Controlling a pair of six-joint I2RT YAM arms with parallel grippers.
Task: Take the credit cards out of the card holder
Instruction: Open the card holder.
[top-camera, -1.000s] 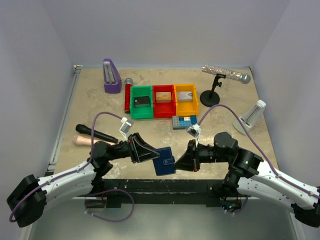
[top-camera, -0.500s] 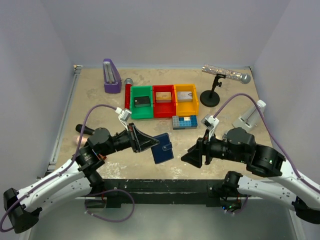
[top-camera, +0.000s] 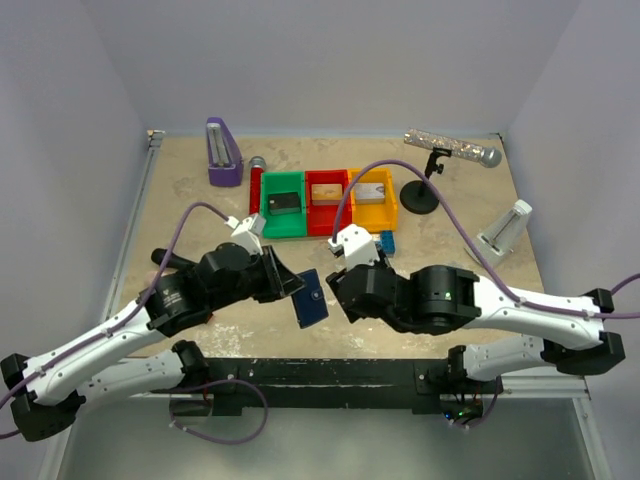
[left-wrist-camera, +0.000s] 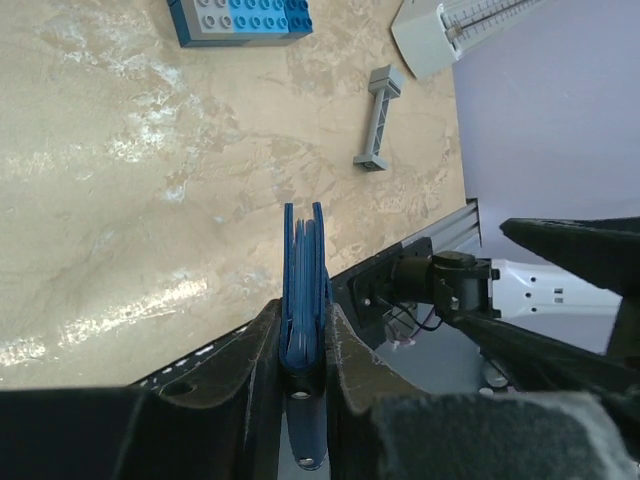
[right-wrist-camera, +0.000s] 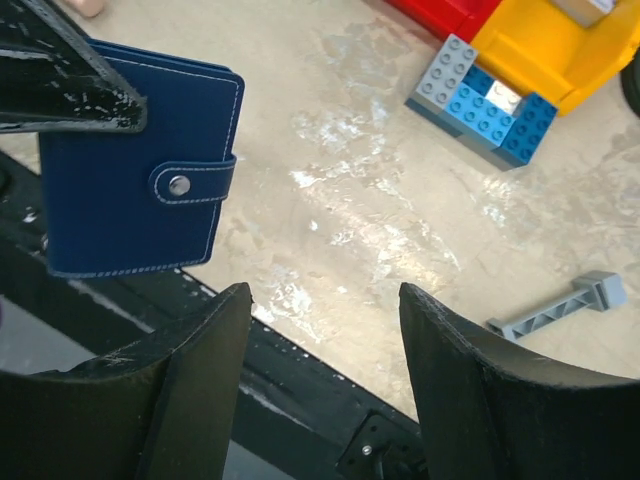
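Note:
The card holder (top-camera: 311, 298) is a navy-blue folded wallet, lifted above the table's front edge. My left gripper (top-camera: 292, 288) is shut on it. The left wrist view shows the card holder (left-wrist-camera: 303, 280) edge-on, pinched between the fingers of the left gripper (left-wrist-camera: 302, 315). In the right wrist view the card holder (right-wrist-camera: 135, 170) has its snap tab fastened. My right gripper (right-wrist-camera: 325, 300) stands open and empty just right of it, also seen from above as the right gripper (top-camera: 338, 288). Credit cards lie in the bins: black (top-camera: 285, 203), gold-tan (top-camera: 325, 192), silvery (top-camera: 372, 190).
Green (top-camera: 264, 215), red (top-camera: 327, 218) and yellow (top-camera: 391, 205) bins stand mid-table. A blue studded brick plate (right-wrist-camera: 485, 95) and a small grey strut (right-wrist-camera: 560, 305) lie near the right arm. A microphone on a stand (top-camera: 452, 150), a purple metronome (top-camera: 222, 152), a white metronome (top-camera: 505, 232) and a black microphone (top-camera: 165, 260) ring the area.
My right gripper has opened and its arm has turned it and moved it toward the bins, close up to the card holder. The left arm has turned the holder and carried it slightly left, still gripping it.

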